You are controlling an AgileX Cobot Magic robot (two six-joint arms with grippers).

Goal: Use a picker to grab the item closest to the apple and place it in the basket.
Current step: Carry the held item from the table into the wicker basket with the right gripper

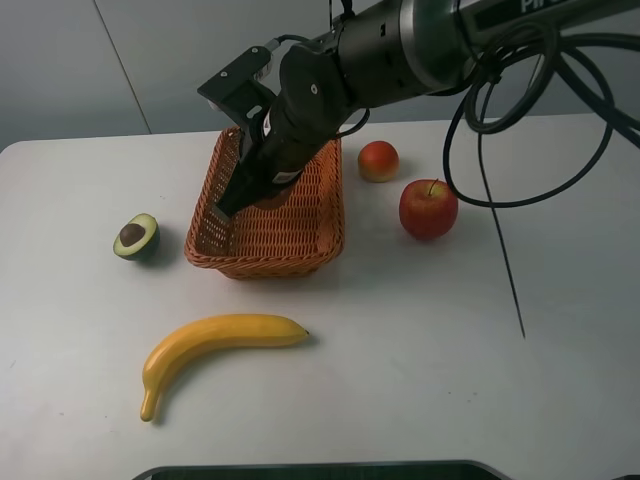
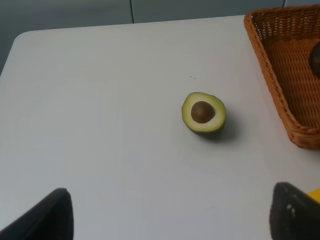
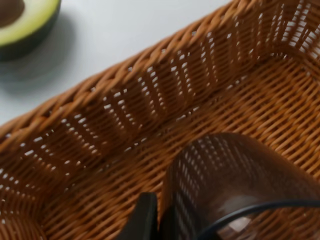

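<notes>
White table (image 1: 420,380) fills the exterior view. Right arm (image 1: 400,50) comes in from the upper right of the frame and reaches across the middle, w/ the right gripper (image 1: 232,208) pointed down inside the wicker basket (image 1: 265,262), which sits just left of centre.

Banana (image 1: 215,340) lies lower left of centre, in front of the basket and apart from it. Apple (image 1: 428,208) is right of centre, upright, stem up. Orange-red round fruit (image 1: 378,160) sits just beside it, up and to the left, between apple and basket, on the table, not in the basket. Avocado half (image 1: 136,237), pit showing, is at the left of the frame, near the basket's left wall.

Right wrist cam: a glossy dark-brown rounded item (image 3: 235,175) is low in the basket, right against one black finger (image 3: 145,215). Clamped or let go: can't tell, other finger hidden.

Left gripper (image 2: 170,220) hangs above bare table near the avocado, fingers (image 2: 45,220) spread wide, nothing between them.
</notes>
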